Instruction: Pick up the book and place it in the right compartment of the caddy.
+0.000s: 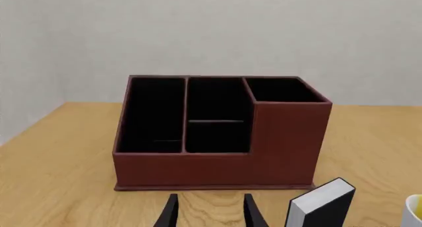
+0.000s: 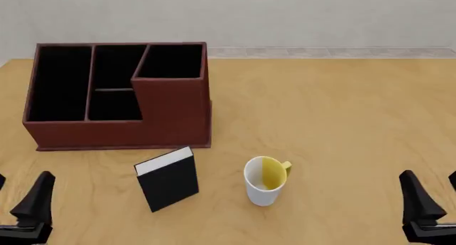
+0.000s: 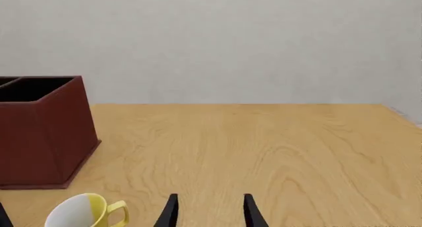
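Tabletop: book (image 2: 168,179) stands apart from left pincer (image 2: 16,198).

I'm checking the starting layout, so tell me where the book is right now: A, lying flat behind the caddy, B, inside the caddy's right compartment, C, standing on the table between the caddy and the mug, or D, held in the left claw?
C: the book stands on the table in front of the caddy, beside the mug, with both claws empty.

Black book (image 2: 168,184) upright before caddy (image 2: 107,128)
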Action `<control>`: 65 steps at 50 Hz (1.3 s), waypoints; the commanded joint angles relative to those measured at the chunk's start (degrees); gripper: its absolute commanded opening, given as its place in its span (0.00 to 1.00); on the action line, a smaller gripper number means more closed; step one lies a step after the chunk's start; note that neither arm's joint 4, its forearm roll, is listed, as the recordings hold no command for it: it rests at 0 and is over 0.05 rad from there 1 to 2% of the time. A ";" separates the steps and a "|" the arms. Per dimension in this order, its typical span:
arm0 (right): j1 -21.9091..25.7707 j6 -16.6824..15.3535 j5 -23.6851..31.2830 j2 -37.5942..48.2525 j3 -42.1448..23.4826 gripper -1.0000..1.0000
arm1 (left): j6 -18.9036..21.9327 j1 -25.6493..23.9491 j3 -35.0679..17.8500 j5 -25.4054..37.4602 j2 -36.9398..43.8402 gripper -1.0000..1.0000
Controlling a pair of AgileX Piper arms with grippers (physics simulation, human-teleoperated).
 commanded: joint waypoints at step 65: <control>14.97 -2.21 3.91 -1.26 -3.82 1.00 | 10.58 -24.09 -15.05 18.74 21.85 1.00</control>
